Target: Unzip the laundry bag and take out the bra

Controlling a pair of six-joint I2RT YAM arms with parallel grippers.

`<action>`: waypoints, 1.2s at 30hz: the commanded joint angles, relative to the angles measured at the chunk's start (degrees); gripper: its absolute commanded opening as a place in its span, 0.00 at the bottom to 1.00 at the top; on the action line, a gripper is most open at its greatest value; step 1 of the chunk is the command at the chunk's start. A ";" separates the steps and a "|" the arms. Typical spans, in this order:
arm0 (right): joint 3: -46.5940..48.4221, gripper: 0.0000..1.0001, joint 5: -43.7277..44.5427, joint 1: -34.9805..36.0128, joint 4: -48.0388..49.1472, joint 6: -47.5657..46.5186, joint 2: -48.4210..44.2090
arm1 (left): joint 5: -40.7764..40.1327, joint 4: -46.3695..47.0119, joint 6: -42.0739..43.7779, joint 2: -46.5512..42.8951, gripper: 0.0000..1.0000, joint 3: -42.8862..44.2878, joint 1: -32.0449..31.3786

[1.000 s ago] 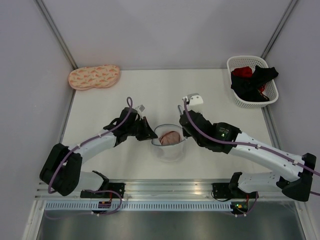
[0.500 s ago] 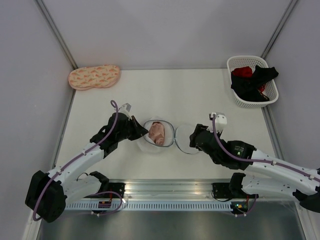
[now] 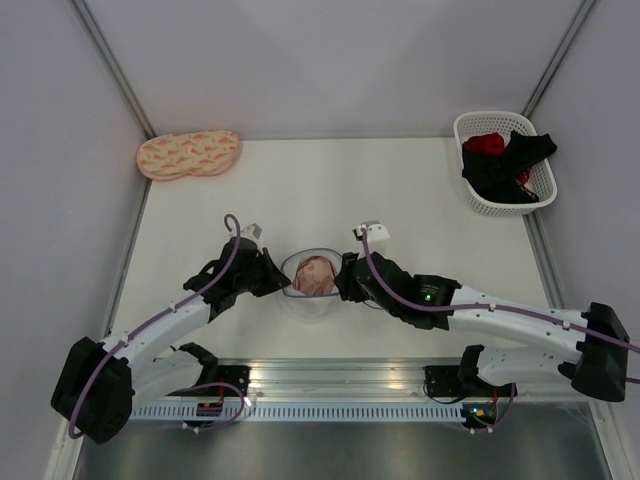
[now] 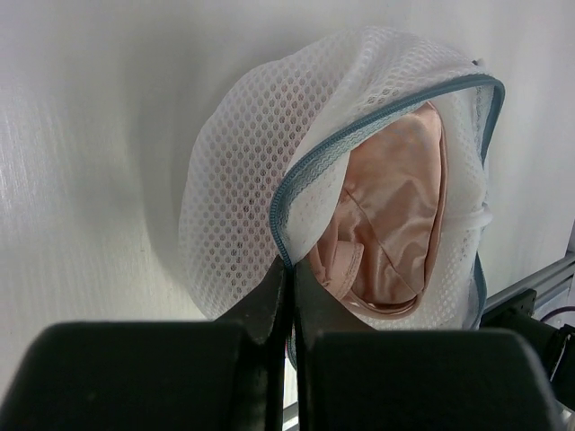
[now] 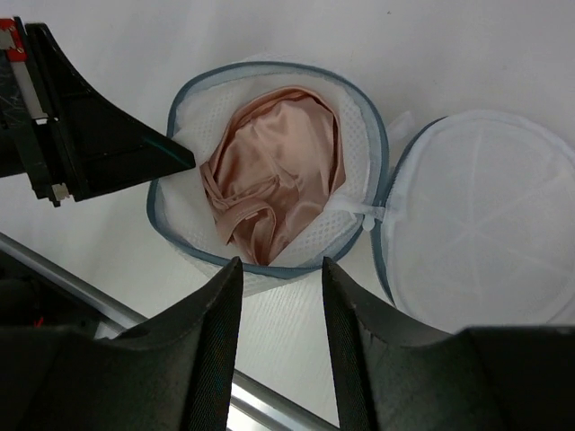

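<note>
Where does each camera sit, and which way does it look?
Top external: fixed above and behind, looking down on the table; both arms show, left gripper and right gripper at the laundry bag.
Left wrist: on the left arm, looking along its shut fingers pinching the bag's rim.
Right wrist: on the right arm, looking down between its open fingers into the bag.
Shared: all three show the bra inside.

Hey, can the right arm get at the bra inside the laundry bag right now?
Probably yes. The laundry bag is unzipped, its lid flopped aside, leaving the bra uncovered. The right hand is open just above it; the left hand pinches the rim, off to one side.
</note>
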 commanded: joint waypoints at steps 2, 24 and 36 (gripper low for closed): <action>4.24 0.45 -5.41 -1.73 8.12 -5.33 5.95 | -0.83 -0.62 -1.88 -2.68 0.02 -1.81 0.03; 14.09 0.47 -8.66 -6.92 5.14 -8.58 35.22 | 0.75 1.75 -3.81 -4.97 0.02 -4.98 0.03; 12.34 0.00 -24.11 -6.92 13.81 -9.81 31.99 | 1.45 3.51 -4.78 -3.91 0.02 -6.21 0.03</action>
